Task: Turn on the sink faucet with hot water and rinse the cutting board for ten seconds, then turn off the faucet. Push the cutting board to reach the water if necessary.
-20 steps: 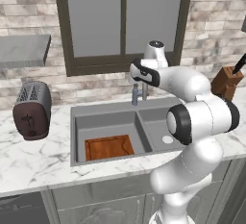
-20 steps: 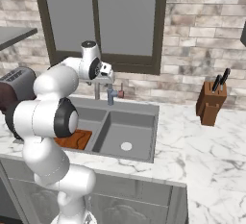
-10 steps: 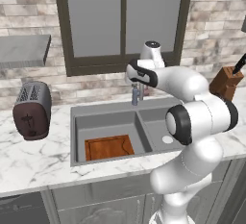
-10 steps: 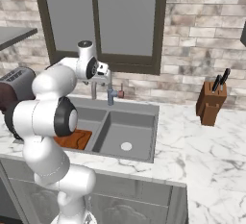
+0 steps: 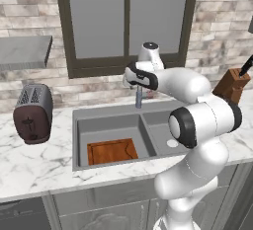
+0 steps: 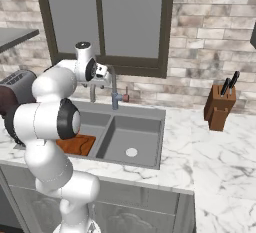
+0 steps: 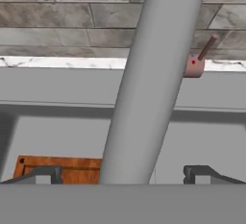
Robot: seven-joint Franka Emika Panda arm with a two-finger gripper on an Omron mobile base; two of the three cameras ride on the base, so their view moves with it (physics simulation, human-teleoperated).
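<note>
The hand [image 7: 122, 172] is open wide, with one finger on each side of the sink faucet [image 7: 149, 79], not squeezing it. The cutting board [image 5: 112, 151] lies flat in the left bowl of the sink [image 5: 79, 120].

No writing, label, brand, number or sign can be read on anything here.

The tool [image 7: 120, 172] has edged left, swinging the sink faucet's spout along with it.
</note>
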